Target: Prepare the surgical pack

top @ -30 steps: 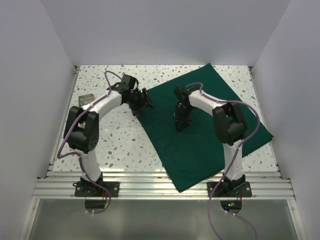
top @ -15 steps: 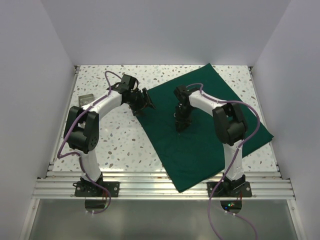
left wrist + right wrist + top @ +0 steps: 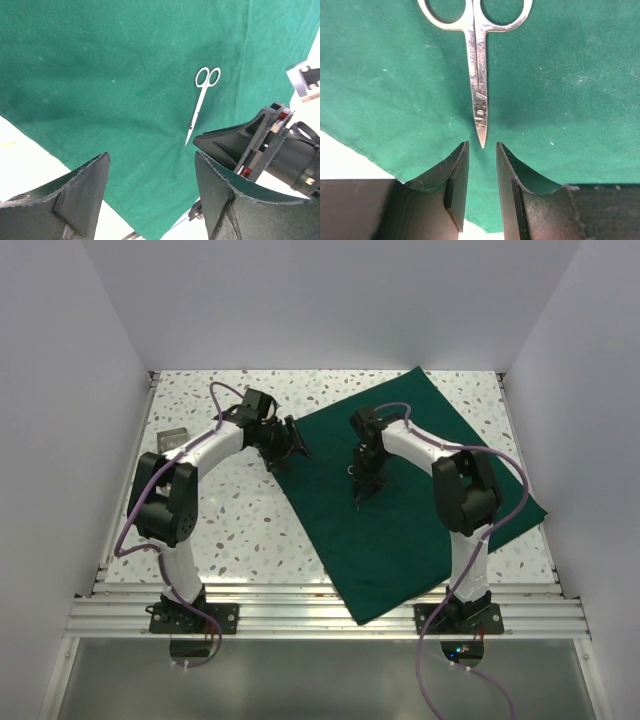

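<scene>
From above, the dark green drape (image 3: 430,510) lies flat and skewed on the table (image 3: 230,520), with our left gripper (image 3: 293,448) at its left edge and our right gripper (image 3: 362,490) over its middle. Our left wrist view shows wide, empty jaws and the scissors (image 3: 200,102) resting on the cloth. Our right wrist view shows narrow, empty jaws just short of the blade tip. We judge a straight rise best, so nothing snags.

A white tabletop flecked with grey and brown specks (image 3: 250,530) is lying flat across the scene. Ribbed aluminium rails (image 3: 320,615) are running left to right along its near edge. Plain white walls (image 3: 330,300) are enclosing its left, far and right sides.
</scene>
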### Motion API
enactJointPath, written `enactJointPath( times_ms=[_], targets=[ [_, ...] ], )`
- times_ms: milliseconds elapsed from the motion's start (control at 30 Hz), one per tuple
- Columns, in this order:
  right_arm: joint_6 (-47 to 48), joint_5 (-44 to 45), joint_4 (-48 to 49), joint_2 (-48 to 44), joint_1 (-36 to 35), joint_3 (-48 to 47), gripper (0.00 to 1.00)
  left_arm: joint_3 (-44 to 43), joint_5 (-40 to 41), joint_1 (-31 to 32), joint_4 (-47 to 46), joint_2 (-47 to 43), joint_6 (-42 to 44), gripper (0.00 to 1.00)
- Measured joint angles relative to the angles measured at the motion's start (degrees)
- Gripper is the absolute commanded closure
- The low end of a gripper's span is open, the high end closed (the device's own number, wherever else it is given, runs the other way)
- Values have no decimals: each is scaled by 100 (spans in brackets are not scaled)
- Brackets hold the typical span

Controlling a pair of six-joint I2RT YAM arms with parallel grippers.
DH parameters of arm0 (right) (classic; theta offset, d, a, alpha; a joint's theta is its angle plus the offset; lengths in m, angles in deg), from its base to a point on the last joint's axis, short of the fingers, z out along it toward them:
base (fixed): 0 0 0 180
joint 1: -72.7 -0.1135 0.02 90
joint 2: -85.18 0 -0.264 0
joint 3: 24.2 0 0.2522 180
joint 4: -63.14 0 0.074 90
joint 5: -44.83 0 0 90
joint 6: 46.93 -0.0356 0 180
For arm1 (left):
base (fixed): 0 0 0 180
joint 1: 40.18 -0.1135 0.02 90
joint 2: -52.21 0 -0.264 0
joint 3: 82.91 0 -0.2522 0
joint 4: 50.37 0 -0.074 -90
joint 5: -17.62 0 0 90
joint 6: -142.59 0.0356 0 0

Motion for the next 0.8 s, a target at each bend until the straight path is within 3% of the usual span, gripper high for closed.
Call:
enactJointPath(
  times_ms=[467,567,600,800],
  targets=[
    [-50,96,22,291,-179,114,72,2,-13,0,-46,2,-2,27],
    [-31,214,-83,343,-229,35,83,2,-15,0,-55,4,-2,27],
    [-31,247,-101,345,-234,35,91,2,-15,-2,-61,7,-2,27],
    [-11,286,-184,348,-234,-13,100,63,-24,-4,-70,9,-11,26]
  ],
)
